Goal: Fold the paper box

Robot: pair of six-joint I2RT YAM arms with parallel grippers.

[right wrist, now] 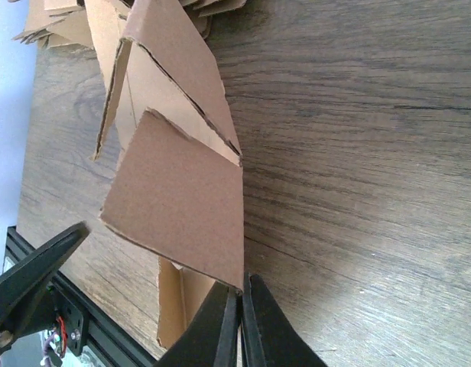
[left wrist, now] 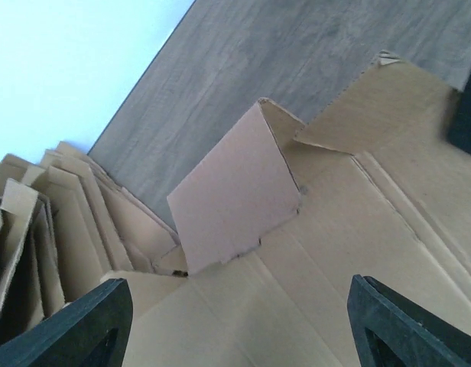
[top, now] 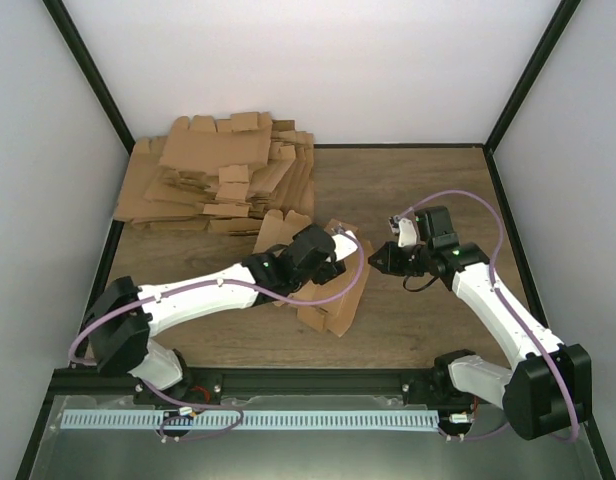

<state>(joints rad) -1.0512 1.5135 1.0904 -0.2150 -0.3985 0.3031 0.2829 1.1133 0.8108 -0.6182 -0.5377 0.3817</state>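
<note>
Cardboard takes up part of what we see. The paper box lies as an opened blank near the middle of the wooden table, a little toward the near edge and just in front of the pile of flat blanks that fills the far left corner. In the left wrist view, one of its flaps stands tilted up from the sheet while the rest lies flat.

The left gripper hangs over the box's far part with its fingers spread wide apart. The sheet shows between them, and we see neither finger pressing on it.

The right gripper points in from the right, at the box's right edge. Its two fingers are drawn together. In the right wrist view, the lower corner of a raised flap meets their tips. We cannot tell whether any card is caught between them.
</note>
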